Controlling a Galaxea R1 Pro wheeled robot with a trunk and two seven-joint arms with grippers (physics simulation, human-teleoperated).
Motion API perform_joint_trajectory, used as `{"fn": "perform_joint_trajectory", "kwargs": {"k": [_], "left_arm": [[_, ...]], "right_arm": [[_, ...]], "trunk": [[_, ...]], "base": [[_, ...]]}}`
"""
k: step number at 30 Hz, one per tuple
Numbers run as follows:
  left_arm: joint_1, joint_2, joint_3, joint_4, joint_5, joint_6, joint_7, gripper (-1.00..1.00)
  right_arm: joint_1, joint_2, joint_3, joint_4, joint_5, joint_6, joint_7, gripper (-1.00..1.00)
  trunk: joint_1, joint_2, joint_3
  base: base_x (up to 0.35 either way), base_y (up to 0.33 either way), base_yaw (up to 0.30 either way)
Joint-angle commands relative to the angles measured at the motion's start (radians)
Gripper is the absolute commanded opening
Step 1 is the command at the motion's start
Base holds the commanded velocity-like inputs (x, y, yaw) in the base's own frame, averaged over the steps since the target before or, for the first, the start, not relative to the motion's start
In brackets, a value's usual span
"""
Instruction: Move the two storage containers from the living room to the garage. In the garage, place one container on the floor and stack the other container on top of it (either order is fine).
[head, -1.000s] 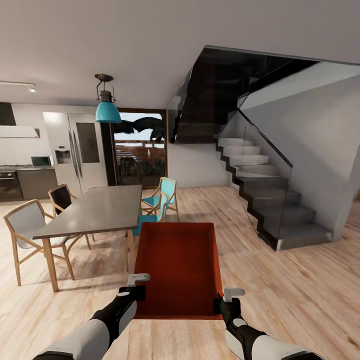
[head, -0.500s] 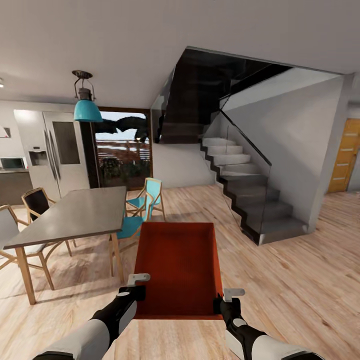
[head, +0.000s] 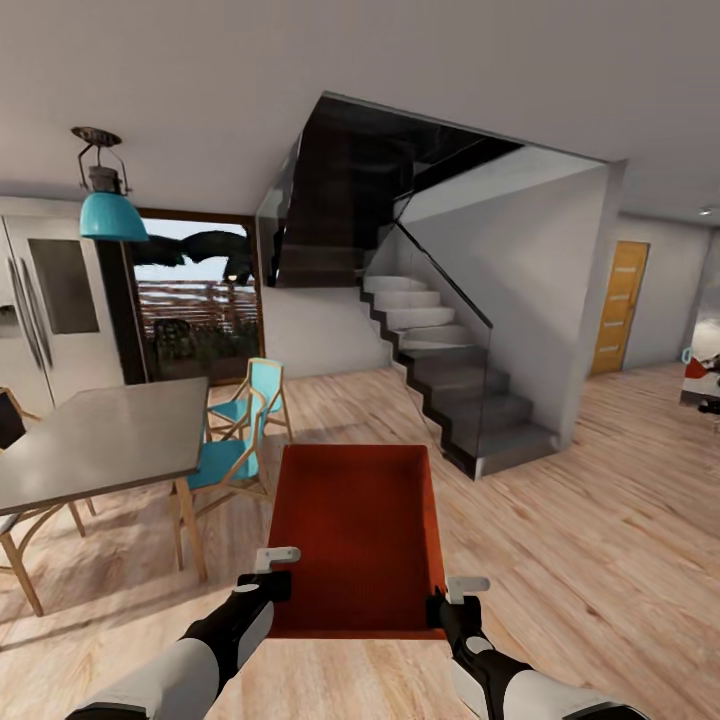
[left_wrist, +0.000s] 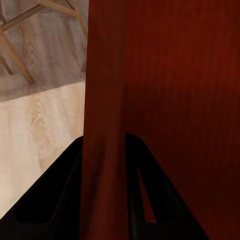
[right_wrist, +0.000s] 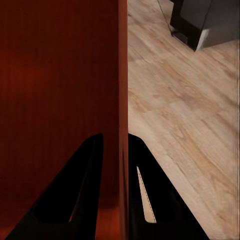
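Spanning light wood-plank floor (head: 620, 540); staircase (head: 450, 380)

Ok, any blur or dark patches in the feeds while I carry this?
Head view: sharp, evenly lit, soft shadows under the grey dining table. Left wrist view: orange-red rectangular storage container wall smeared, left claw dark. Right wrist view: right claw near-black, light wood-plank floor crisp.

Orange-red storage container (head: 355, 535), open-topped and empty, held level above the wood-plank floor (head: 600, 540).
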Motion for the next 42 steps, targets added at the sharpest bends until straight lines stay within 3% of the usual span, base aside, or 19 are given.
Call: {"fn": "perform_joint_trajectory", "kwargs": {"k": [1, 42], "left_arm": [[-0.001, 0.001, 0.063, -0.005, 0.013, 0.007, 0.011, -1.0], [-0.001, 0.001, 0.063, -0.007, 0.013, 0.008, 0.01, -1.0]], "right_arm": [[0.0, -0.005, -0.034, 0.001, -0.034, -0.008, -0.007, -1.0], [0.0, -0.006, -0.034, 0.001, -0.034, -0.007, -0.007, -1.0]], "trunk": [[0.0, -0.001, -0.002], [0.0, -0.001, -0.002]], "base": [[0.0, 0.0, -0.281], [0.0, 0.0, -0.28]]}}
